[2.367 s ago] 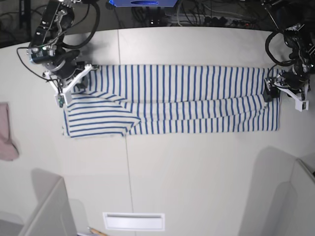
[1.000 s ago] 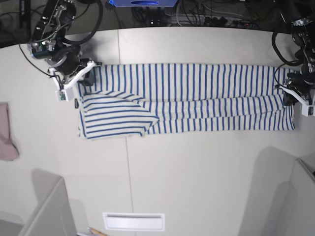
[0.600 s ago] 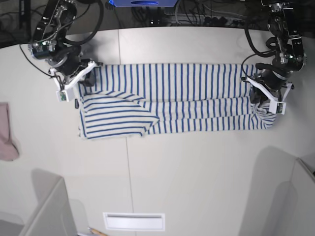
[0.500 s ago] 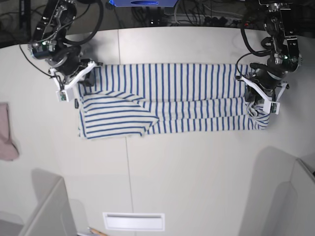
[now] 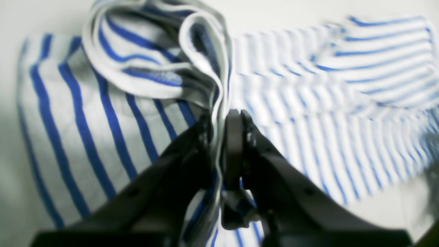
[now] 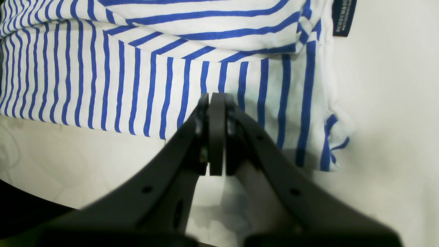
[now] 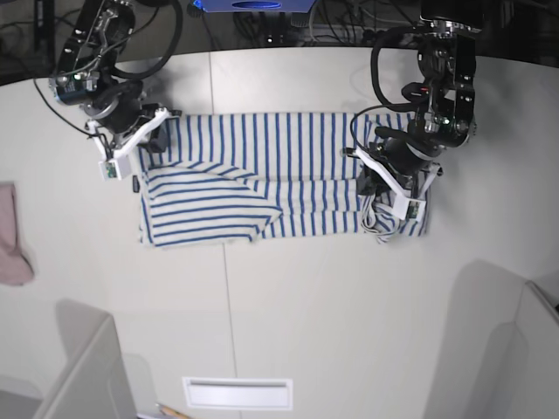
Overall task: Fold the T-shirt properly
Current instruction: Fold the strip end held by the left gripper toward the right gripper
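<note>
1. Base view, reading from its left edge: a pink cloth (image 7: 12, 236) is lying apart at the table (image 7: 332, 314) edge, taking no part in the work.

2. Next across, the right gripper (image 7: 131, 150) is sitting at the upper left corner of the T-shirt (image 7: 262, 183), which is lying as a long striped band across the table top. The right wrist view is showing its jaws pressed together with no cloth visible between them, tips hanging above the striped edge.

3. Further right, the left gripper (image 7: 384, 188) is pinching the bunched far end of the shirt, lifted over the band itself. The left wrist view is showing the left gripper (image 5: 219, 137) clamped on a doubled fold of fabric rising from between the tips.

4. Judging the step: the end-over-end fold is under way, with the held end being carried toward the collar side. The next move is calling for continued travel leftward, keeping the edge level, then a flat release squared on the layer beneath.

5. Only the base view is giving the whole outline and showing how much of the band is lying beyond the carried end. Only the left wrist view is proving cloth is in the pinch. Only the right wrist view is revealing the dark neck label (image 6: 344, 19) near the corner up close.
</note>
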Robot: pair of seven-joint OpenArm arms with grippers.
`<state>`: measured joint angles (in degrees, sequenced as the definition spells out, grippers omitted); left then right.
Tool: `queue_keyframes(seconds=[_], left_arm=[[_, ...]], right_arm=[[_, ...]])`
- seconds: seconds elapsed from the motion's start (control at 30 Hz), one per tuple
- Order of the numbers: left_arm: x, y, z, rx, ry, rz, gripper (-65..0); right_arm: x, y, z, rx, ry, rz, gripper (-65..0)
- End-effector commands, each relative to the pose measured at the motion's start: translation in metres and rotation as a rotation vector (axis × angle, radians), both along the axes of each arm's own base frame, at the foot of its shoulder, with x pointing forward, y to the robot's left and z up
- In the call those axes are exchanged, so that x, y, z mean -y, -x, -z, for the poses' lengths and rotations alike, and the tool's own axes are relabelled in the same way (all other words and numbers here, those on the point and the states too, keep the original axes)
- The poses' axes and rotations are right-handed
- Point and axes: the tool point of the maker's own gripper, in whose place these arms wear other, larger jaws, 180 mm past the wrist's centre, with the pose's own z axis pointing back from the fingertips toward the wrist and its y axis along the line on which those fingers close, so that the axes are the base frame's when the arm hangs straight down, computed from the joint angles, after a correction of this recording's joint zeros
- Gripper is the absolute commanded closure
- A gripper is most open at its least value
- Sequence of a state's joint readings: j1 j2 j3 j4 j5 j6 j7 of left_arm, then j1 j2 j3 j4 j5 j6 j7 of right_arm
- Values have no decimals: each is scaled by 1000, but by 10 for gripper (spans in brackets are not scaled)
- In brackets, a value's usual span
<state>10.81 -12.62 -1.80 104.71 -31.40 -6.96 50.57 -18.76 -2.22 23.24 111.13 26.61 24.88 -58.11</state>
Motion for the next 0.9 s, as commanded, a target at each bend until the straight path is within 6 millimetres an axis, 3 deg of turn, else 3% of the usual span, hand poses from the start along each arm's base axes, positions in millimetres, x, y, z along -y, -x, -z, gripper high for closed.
queue_keyframes(seconds=[0.0,0.1,0.57,0.87], left_arm=[[6,-7,-10,39,16,6,0],[20,-4,-9,33,44,21,0],[52,-8,-8,29,104,53,0],[48,-9,1,-13,108,-4,0]], right_arm=[[1,-7,-8,39,-4,4,0],[1,-7,-8,39,-3,3,0],[1,-8,-9,41,-4,3,0],[1,-8,-9,41,-2,3,0]])
